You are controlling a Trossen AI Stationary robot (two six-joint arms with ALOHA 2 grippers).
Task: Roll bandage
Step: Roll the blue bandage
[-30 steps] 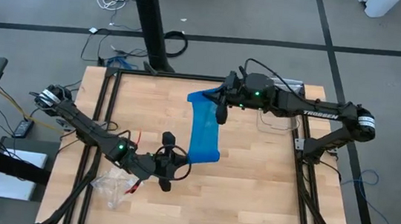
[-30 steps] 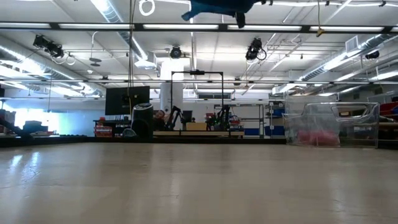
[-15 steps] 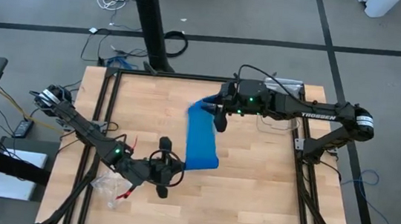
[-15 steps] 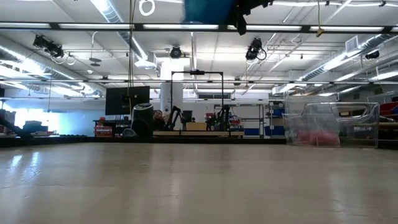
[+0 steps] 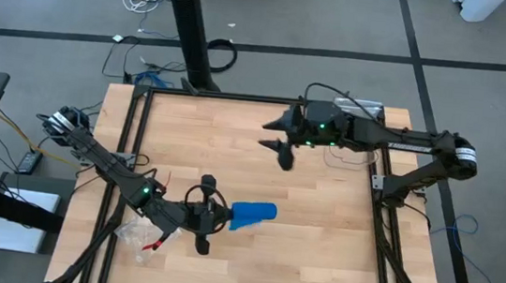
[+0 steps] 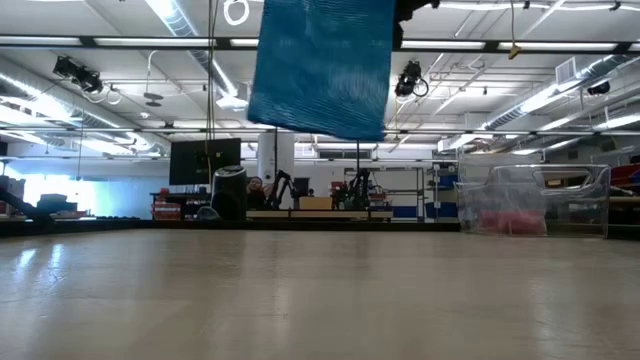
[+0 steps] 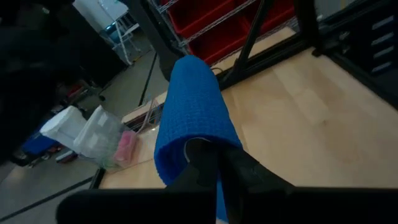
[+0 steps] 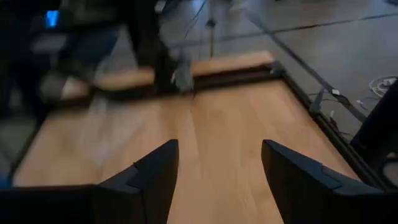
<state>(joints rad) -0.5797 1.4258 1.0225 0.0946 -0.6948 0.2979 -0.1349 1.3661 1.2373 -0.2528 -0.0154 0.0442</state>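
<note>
The bright blue soft fabric bandage [image 5: 253,214] is hanging in the air over the light wooden slatted table [image 5: 319,233], a little toward 7 o'clock from the table's middle in the high view, with its left end at the left gripper [image 5: 205,215]. That gripper is sitting at about 7 o'clock above the table, at the end of the dark left arm reaching in from 9 o'clock, and its jaws are closing on the end of the bandage; in the left wrist view the blue woven fabric [image 7: 193,118] is draping over and away from the dark fingers [image 7: 205,165] that are pinching it. In the low view a wide panel of the same blue cloth [image 6: 322,65] is hanging near the top of the picture, in front of the room behind. The right gripper [image 5: 281,136] is hovering toward 12 o'clock on the table, well apart from the bandage, with its jaws standing wide apart and nothing between them; the right wrist view is showing its two dark fingers [image 8: 149,180] spread over bare wood. A crumpled clear plastic bag [image 5: 141,234] is lying near the table's 8 o'clock corner, just beside the left arm
</note>
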